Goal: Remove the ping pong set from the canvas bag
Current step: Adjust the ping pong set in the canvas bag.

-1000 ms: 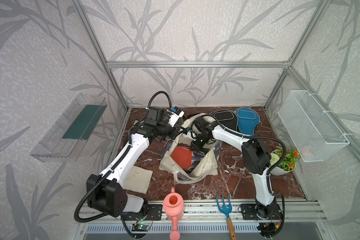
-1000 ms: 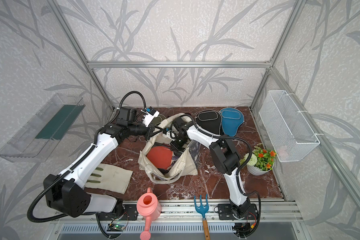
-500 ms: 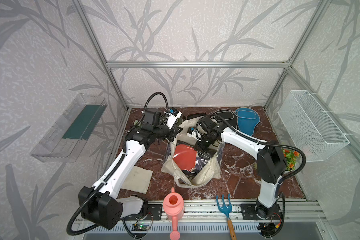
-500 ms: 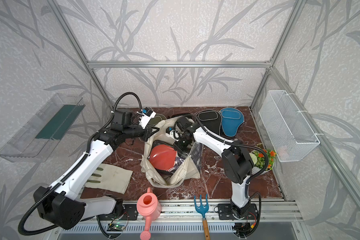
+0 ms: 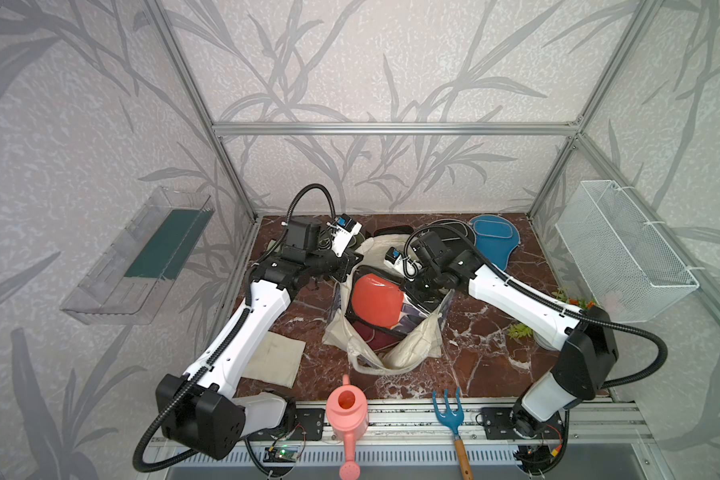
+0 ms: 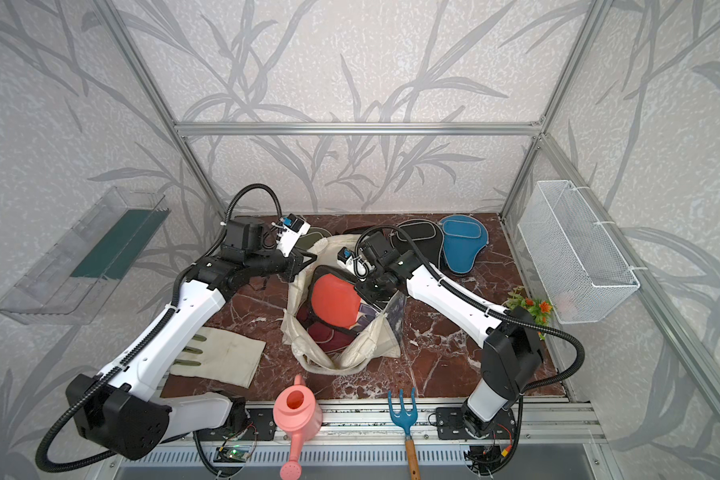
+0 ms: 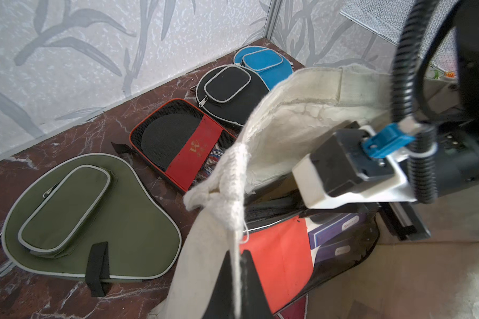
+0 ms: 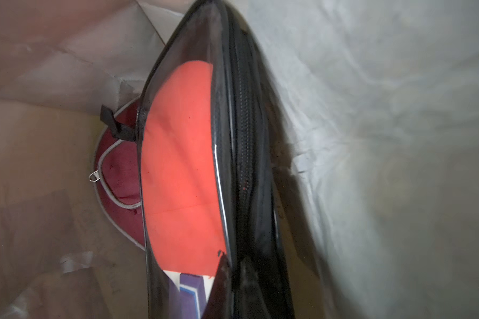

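R arm has it. right end effector is closed on the near end of the clear-fronted case, inside the mouth of the canvas bag.

Case sits on edge and tilted, red paddle face up toward the top cams. Its long axis runs straight away from the R fingers, across the bag toward the L arm's side, rounded end farthest. So the case lies dead ahead of the R end effector. R is the nearer arm by far.

left end effector is clamped on the bag's rim cloth at the far-left of the mouth, holding it open. It isn't touching the case.

maroon case lies flat on the bag floor under the clear one, not gripped.

olive case, black case and blue case are already out on the worktop behind the bag.

My read: pull should go up and back along that axis, toward the R arm. A sideways drag prob snags the rounded end on the bag wall.
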